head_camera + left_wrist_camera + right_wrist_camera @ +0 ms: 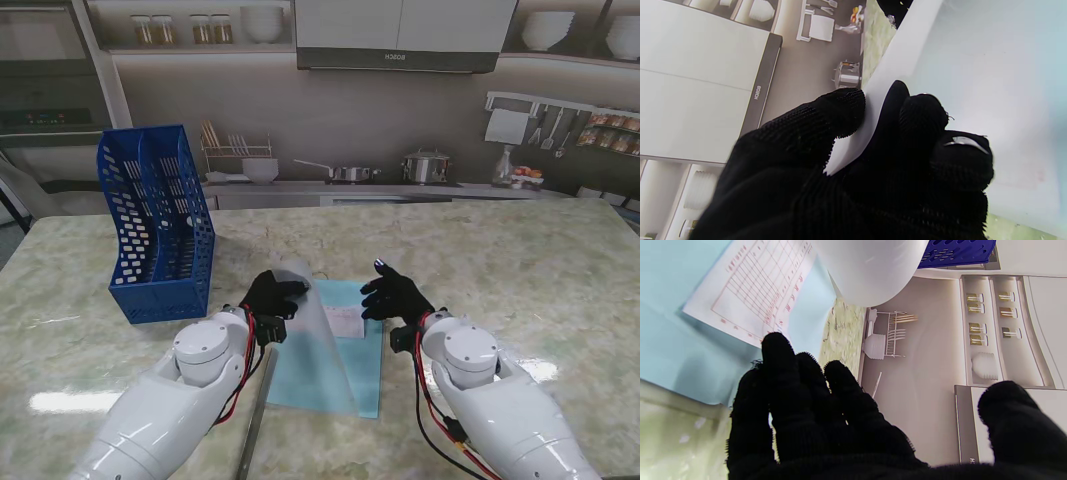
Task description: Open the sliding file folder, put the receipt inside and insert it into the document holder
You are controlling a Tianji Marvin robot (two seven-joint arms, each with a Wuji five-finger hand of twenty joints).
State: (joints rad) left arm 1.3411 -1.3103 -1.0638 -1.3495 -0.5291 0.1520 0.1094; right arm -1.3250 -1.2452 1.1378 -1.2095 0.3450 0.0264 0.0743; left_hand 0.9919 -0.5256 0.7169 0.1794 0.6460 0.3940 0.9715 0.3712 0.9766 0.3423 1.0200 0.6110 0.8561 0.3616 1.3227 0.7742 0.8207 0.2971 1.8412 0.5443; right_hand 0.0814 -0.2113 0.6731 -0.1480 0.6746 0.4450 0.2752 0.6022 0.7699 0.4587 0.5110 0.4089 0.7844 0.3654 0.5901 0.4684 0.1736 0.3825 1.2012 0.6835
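So the left robot hand [272, 297] has the folder's translucent front cover [318, 330] pinched between thumb and fingers [923, 113] and holds it peeled up, curling away from the light blue back sheet of the file folder [365, 385]. The folder lies flat on the surface [520, 260] with its long axis running from nearer to me to farther from me, right between the two arms.

The receipt [343, 320] already sits on that blue sheet, toward the folder's far end, just right of the raised cover. The right wrist view shows it as a white slip with a red printed grid [756, 290], a bit skewed relative to the folder's edges.

The right robot hand [397, 295] is relaxed, fingers spread, gripping nothing, hovering at the folder's right edge. The receipt lies just left of its fingertips, so that hand is clearly the nearer one for any nudging or squaring up before the cover comes down.

The blue document holder [158, 225] stands upright well to the left of the folder and farther from me, on the left arm's side, so I'd guess the left does the inserting.
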